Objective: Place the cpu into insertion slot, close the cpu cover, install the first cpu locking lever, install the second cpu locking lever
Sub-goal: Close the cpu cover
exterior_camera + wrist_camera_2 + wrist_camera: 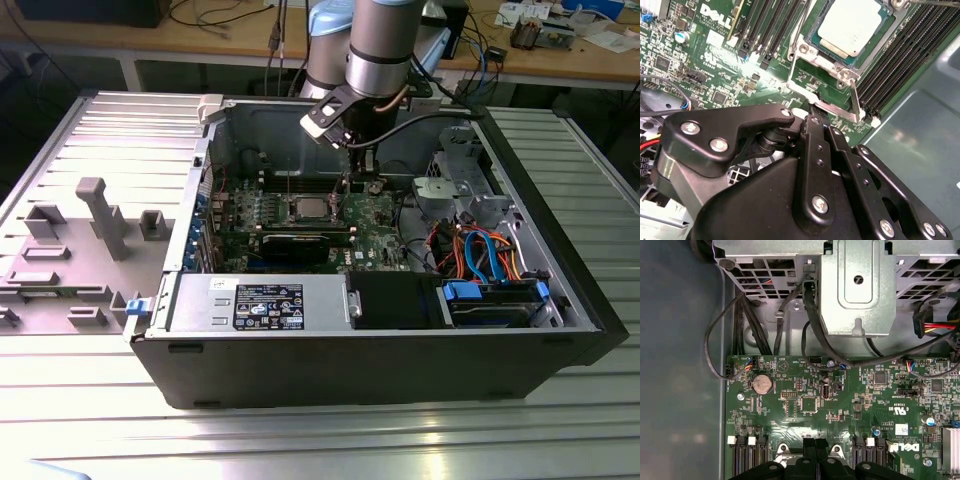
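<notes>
The cpu (850, 25), with its silver-grey top, lies in the insertion slot (308, 208) on the green board. The silver cpu cover (826, 59) stands open beside the chip. One thin locking lever (799, 30) runs along one side of the socket. The raised cover's frame stands at the socket's near side. My gripper (812, 111) is shut, and its black tips are at the free edge of the open cpu cover. In the exterior view the gripper (350, 180) hangs over the board just to the right of the socket. The first wrist view shows the fingers (810, 447) pressed together.
Black memory slots (900, 55) flank the socket. A grey drive cage (855, 290) with black cables stands beyond the board's edge. The graphics card (295, 245) and power supply (260, 300) lie toward the case front. Coloured cables (480, 250) fill the exterior view's right.
</notes>
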